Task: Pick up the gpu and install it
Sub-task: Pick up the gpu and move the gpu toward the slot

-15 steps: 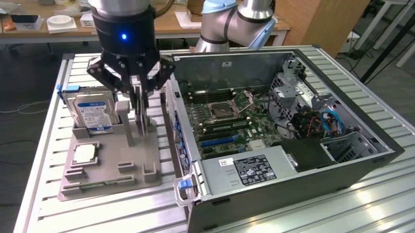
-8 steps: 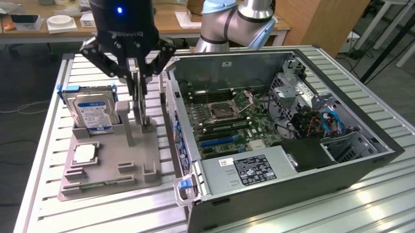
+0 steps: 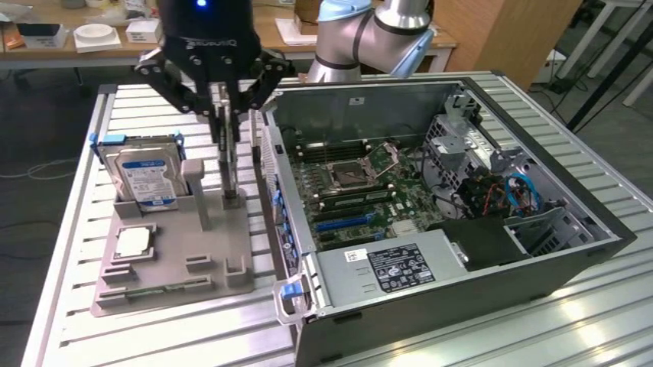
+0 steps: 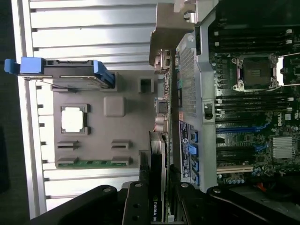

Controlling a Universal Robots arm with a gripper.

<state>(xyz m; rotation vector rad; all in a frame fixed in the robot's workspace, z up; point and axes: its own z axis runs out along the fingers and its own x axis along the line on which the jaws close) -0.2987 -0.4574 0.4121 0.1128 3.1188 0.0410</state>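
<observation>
- Gripper hangs over the fixture tray, above the tray edge nearest the PC case.
- Fingers are pressed in from both sides, pinching the gpu along its upper edge. Wrist view shows the card betw. them w/ no gap.
- Gpu is upright and seen edge-on, w/ its lower end down at tray level beside a small post. Can't tell if it's touching the tray or just clear of it.
- Also on the tray: hard drive standing in its slot at the corner far from the case. CPU chip lies flat in a pocket further along that same side.
- The tray sits on the slatted worktop, w/ the case lying open right beside it. Motherboard faces up, and blue slots show on the board's tray-side part.
- Handling (my read): the card is light, thin and stiff, so weight is no issue.
- It looks fragile, though: bare board, small parts, and a contact edge that shouldn't be knocked.
- Its flat faces are smooth, so it may slip or swing if pinched off-centre.
- Best hold is on the long top edge near mid-length, clamping the flat faces. That leaves the contact edge and metal bracket free.
</observation>
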